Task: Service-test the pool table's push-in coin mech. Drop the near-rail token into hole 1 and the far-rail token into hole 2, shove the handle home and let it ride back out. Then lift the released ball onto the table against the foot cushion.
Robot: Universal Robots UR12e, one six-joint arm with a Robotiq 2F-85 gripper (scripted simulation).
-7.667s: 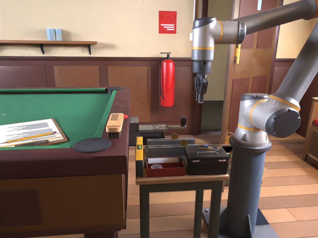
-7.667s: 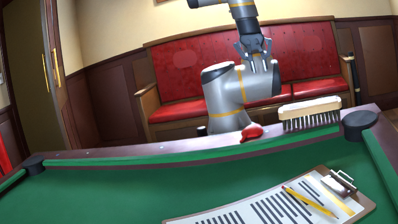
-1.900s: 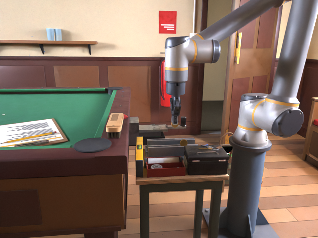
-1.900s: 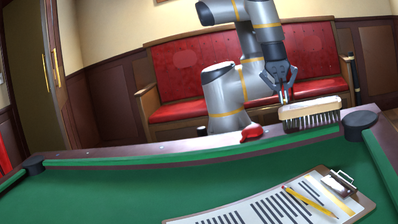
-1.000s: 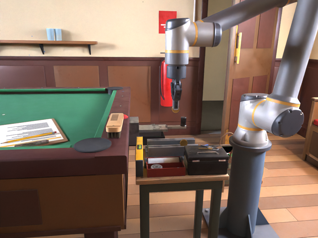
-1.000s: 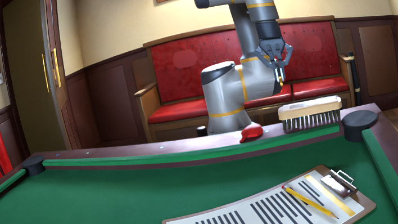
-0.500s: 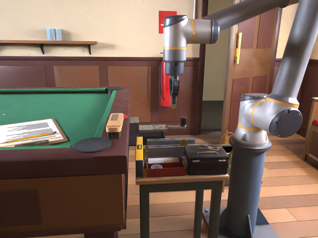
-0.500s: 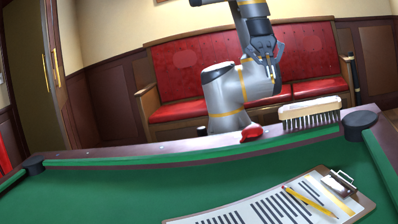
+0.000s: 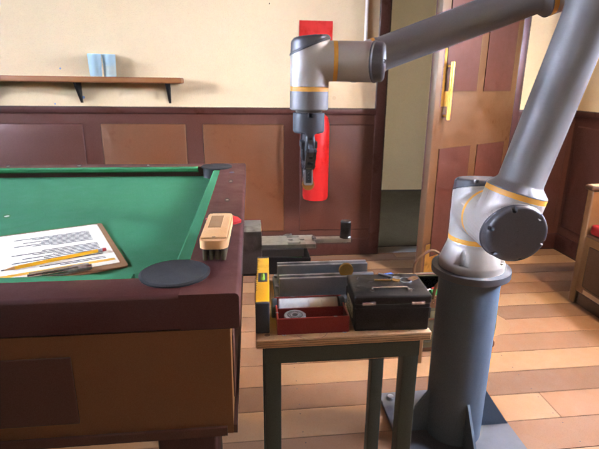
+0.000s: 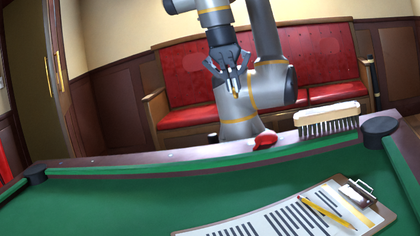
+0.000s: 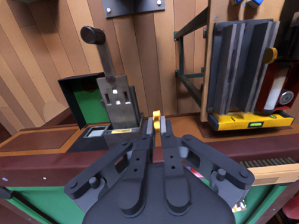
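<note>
The gold token [image 11: 156, 120] is mostly hidden between the fingers of my gripper [image 11: 156, 127], which is closed on it, held edge-on high above the coin mech [image 11: 119, 104]. In the second side camera the token [image 10: 235, 92] peeks below the gripper [image 10: 232, 86]. The mech's grey slide [image 9: 290, 240] sticks out from the pool table's side, with its slots on top. Its handle ends in a black knob [image 9: 345, 229] and stands pulled out. A second gold token [image 9: 345, 269] rests on the grey rails [image 9: 319, 278] on the side stand. A black, green-lined ball tray [image 11: 82, 99] sits beside the mech.
The table's rail [image 11: 74, 166] lies off to one side of my gripper, with a brush [image 9: 216, 236] and a red chalk-like piece [image 10: 265, 140] on it. The side stand holds a yellow level [image 9: 262, 292], a red tray [image 9: 312, 314] and a black case [image 9: 389, 300]. A clipboard [image 9: 55, 249] lies on the cloth.
</note>
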